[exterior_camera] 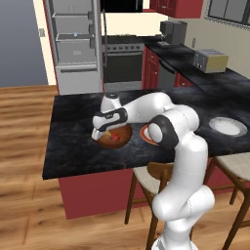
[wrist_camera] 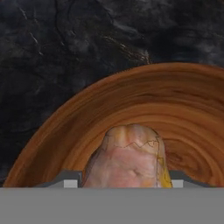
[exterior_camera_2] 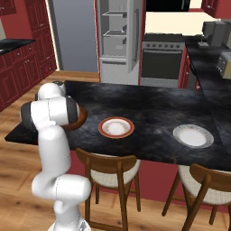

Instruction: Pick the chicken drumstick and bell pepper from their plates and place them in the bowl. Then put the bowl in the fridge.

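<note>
chicken drumstick (wrist_camera: 129,159) | pinched between end effector (wrist_camera: 124,183) jaws, low inside bowl (wrist_camera: 131,100) | bell pepper (exterior_camera: 116,138) already in | release straight down, retract vertically, avoid rim

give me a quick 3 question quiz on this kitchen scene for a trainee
1. True or false: the bell pepper already lies in the bowl.
2. What sits between the fingers of the tool in the hand view?
A. a toaster
B. the chicken drumstick
C. a spoon
3. Fill in: the fridge behind the counter stands with its door ____.

Key
1. True: a red piece shows inside the bowl under the hand.
2. B, and it hangs over the bowl's inside.
3. open; both plates, the red-rimmed plate and the pale plate, are bare.
</note>
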